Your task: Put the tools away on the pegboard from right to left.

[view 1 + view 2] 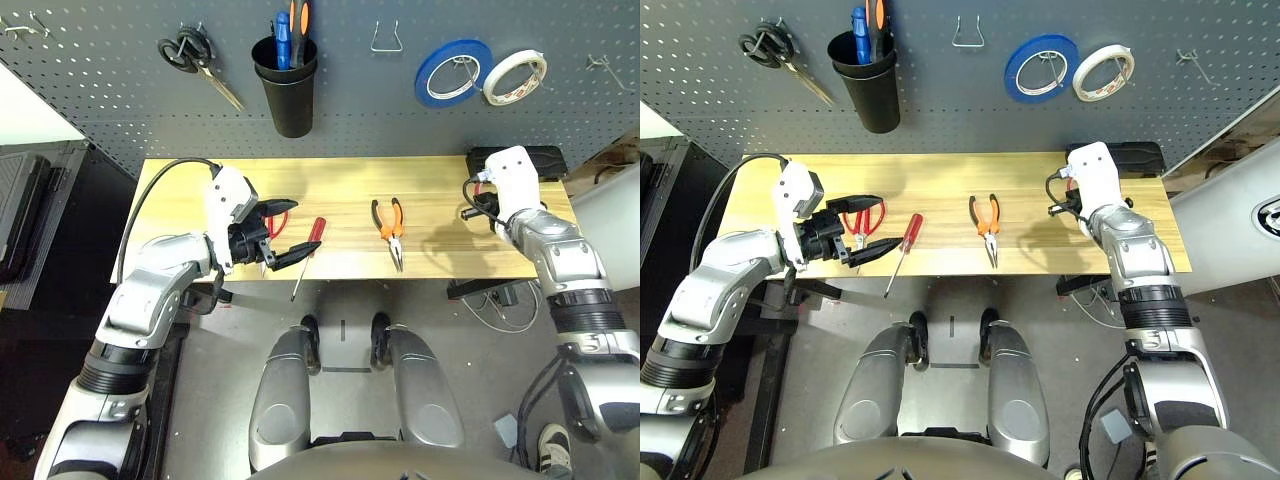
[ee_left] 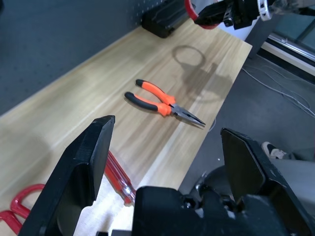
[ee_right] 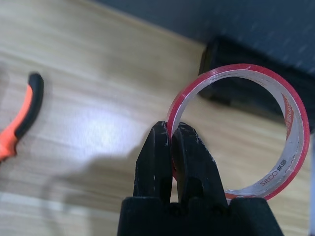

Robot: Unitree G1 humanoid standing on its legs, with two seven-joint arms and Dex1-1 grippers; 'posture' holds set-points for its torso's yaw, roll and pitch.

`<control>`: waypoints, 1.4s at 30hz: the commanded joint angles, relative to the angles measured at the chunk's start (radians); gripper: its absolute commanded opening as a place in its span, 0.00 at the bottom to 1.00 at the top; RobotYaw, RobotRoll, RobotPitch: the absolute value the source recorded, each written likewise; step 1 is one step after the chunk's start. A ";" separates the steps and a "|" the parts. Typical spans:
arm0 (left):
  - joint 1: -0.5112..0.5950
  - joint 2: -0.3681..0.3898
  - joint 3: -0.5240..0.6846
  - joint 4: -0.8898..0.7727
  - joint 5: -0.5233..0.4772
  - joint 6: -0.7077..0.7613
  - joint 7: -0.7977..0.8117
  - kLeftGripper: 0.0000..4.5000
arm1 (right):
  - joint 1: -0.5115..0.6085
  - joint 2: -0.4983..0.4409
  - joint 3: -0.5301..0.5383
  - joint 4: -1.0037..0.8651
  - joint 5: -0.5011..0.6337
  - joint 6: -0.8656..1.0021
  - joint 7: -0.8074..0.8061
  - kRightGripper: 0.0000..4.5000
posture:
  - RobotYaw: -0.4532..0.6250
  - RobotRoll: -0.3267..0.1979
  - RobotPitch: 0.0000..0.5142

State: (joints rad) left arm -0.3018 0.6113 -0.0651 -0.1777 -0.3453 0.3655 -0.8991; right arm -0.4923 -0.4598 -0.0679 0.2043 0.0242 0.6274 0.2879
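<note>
The right gripper (image 3: 171, 135) has its fingers pressed together on the wall of the thin red tape ring (image 3: 294, 142), holding it clear above the desk (image 1: 430, 190) near the black box (image 1: 545, 160) at the desk's right rear corner. Taking the orange-and-black-handled pliers (image 1: 391, 225) as landmark, lying flat about mid-desk with the nose toward the robot: the red-handled screwdriver (image 1: 309, 250) lies just to their left, its shaft reaching over the front edge, and the red-handled scissors (image 1: 862, 220) lie further left, partly hidden by the left gripper (image 1: 282, 232). That gripper hovers well above the desk with its fingers spread wide, holding nothing. Behind the pliers rises the pegboard (image 1: 120, 90), carrying black-handled scissors (image 1: 195, 55), a black cup (image 1: 288, 90), a blue tape roll (image 1: 452, 72) and a white tape roll (image 1: 515, 78).
</note>
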 commanded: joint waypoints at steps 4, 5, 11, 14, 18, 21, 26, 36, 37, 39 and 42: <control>-0.020 -0.023 -0.029 0.032 0.024 -0.044 -0.013 1.00 | 0.010 -0.041 -0.039 -0.039 -0.008 -0.038 -0.017 0.01 | 0.39 0.62 0.28; -0.024 -0.026 -0.031 0.036 0.025 -0.046 -0.013 1.00 | 0.009 -0.043 -0.041 -0.039 -0.008 -0.046 -0.019 0.01 | 0.39 0.62 0.27; -0.044 -0.038 -0.025 0.049 0.028 -0.075 -0.012 1.00 | 0.007 -0.049 -0.055 -0.037 -0.017 -0.102 -0.046 0.01 | 0.38 0.62 0.27; -0.063 -0.050 -0.005 0.043 0.009 -0.085 -0.007 1.00 | 0.034 -0.061 -0.068 -0.060 -0.022 -0.130 -0.057 0.01 | 0.38 0.62 0.26; -0.085 -0.074 0.038 0.031 -0.047 -0.059 0.004 1.00 | 0.071 -0.078 -0.084 -0.097 -0.025 -0.175 -0.062 0.01 | 0.38 0.62 0.26; -0.095 -0.089 0.072 0.019 -0.091 -0.031 0.015 1.00 | 0.095 -0.093 -0.090 -0.119 -0.031 -0.212 -0.062 0.01 | 0.38 0.62 0.26; -0.106 -0.091 0.087 0.007 -0.116 -0.009 0.022 1.00 | 0.107 -0.116 -0.104 -0.120 -0.043 -0.263 -0.066 0.01 | 0.37 0.62 0.26; -0.094 -0.079 0.087 -0.006 -0.109 -0.003 0.018 1.00 | 0.054 -0.146 -0.130 -0.038 -0.047 -0.371 -0.071 0.01 | 0.37 0.62 0.26; -0.096 -0.078 0.087 -0.005 -0.109 -0.003 0.018 1.00 | 0.042 -0.148 -0.136 -0.022 -0.045 -0.379 -0.077 0.01 | 0.37 0.62 0.28; -0.098 -0.075 0.086 -0.002 -0.106 -0.003 0.018 1.00 | 0.013 -0.148 -0.156 0.022 -0.029 -0.374 -0.089 0.01 | 0.37 0.62 0.28; -0.097 -0.073 0.085 -0.003 -0.103 -0.003 0.019 1.00 | -0.025 -0.153 -0.176 0.102 -0.020 -0.384 -0.097 0.01 | 0.38 0.62 0.28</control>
State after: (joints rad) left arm -0.4064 0.5294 0.0237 -0.1656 -0.4499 0.3554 -0.8792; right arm -0.5141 -0.6015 -0.2162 0.2614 -0.0062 0.2538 0.1986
